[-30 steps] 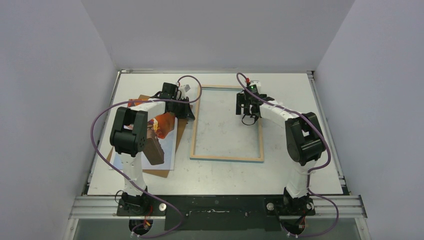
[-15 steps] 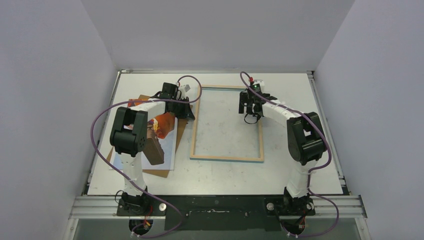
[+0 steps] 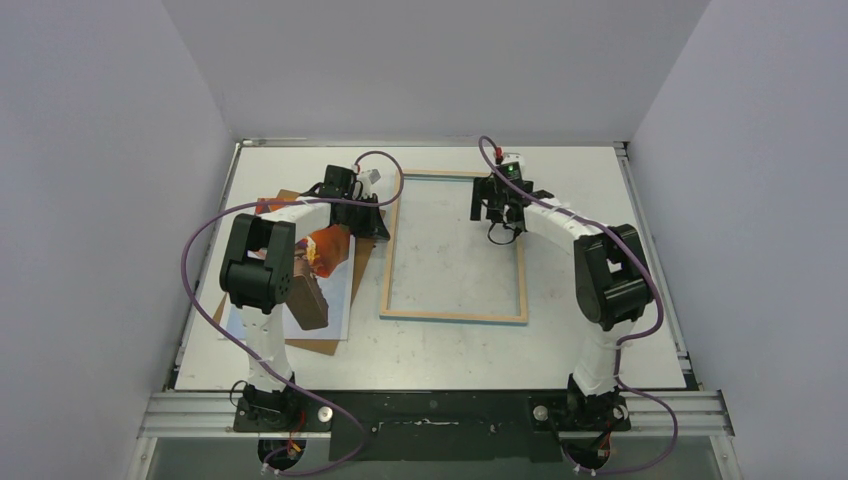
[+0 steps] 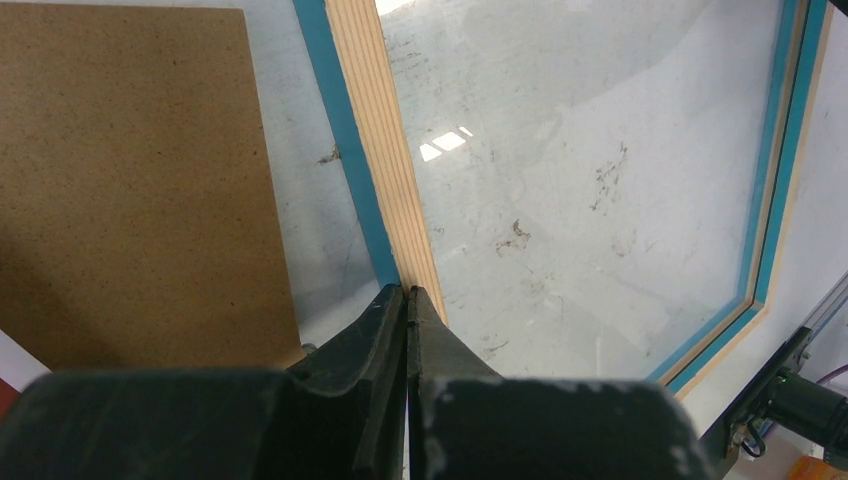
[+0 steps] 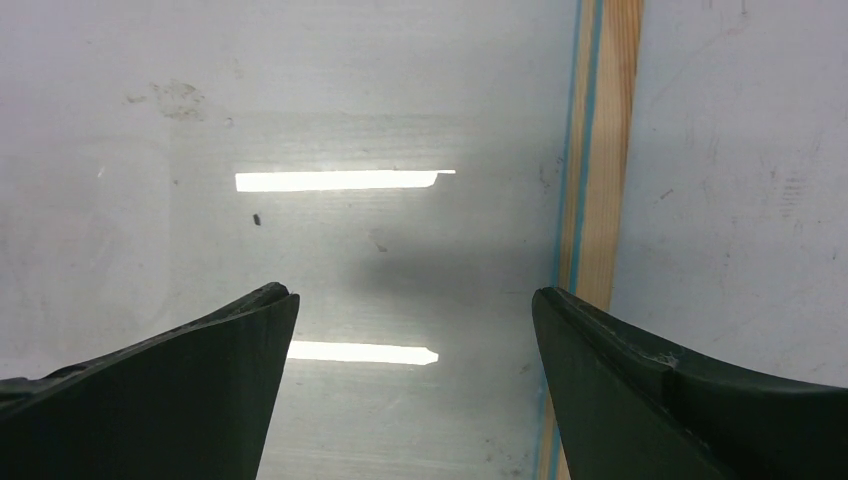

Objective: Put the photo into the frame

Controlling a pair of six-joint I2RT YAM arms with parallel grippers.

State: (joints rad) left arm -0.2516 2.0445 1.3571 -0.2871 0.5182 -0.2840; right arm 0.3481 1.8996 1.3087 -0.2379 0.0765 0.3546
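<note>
The frame lies flat mid-table with its light wooden side up and glass inside. The photo, a balloon print, lies to its left on a brown backing board, partly hidden by my left arm. My left gripper is shut with nothing between its fingers. In the left wrist view its tips rest at the frame's wooden left rail. My right gripper hangs open over the glass. In the right wrist view it sits just left of the frame's right rail.
The brown backing board lies close to the frame's left rail. Purple cables loop off both arms. White walls enclose the table on three sides, and a metal rail runs along the near edge.
My right gripper has shifted slightly toward the far end of the frame, still open. The left arm, photo and frame have not moved.
</note>
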